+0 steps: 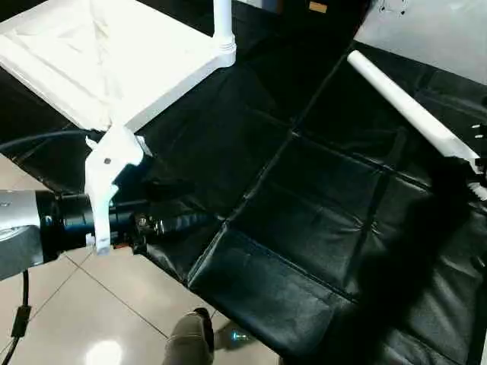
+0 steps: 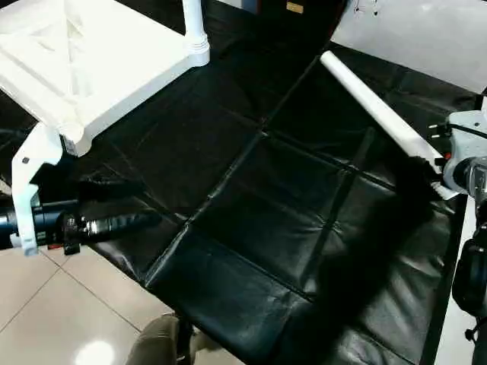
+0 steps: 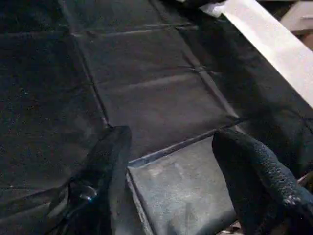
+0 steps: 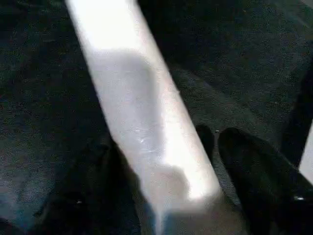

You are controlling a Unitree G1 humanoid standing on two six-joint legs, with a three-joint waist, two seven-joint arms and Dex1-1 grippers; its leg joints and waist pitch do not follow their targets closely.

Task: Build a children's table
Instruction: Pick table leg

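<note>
The children's table top (image 1: pixel 114 57) lies upside down at the far left of the black padded counter (image 1: pixel 304 228). In the head views it is white moulded plastic, with one leg (image 1: pixel 222 23) already standing in a corner socket. A loose leg (image 2: pixel 380 114), a long white tapered tube, lies across the far right of the quilted black cover, well apart from the top. The left gripper (image 1: pixel 163 223) hangs over the near left edge of the counter, below the nearest corner of the top, with a white bracket on its wrist. The right gripper (image 2: pixel 426 176) is at the near end of the loose leg.

In the left wrist view the two black textured fingers (image 3: pixel 254 166) stand wide apart and hold nothing; below them is only the stitched, slightly shiny cover.

In the right wrist view the smooth, matt loose leg runs between the black fingers (image 4: pixel 254 166). The jaws stand on both sides of it, but I cannot tell if they already press it.

I think the step in hand is to take this leg. It is better to close firmly near the end, because the round smooth tube may roll or slip, and then carry it upright to a free socket.
</note>
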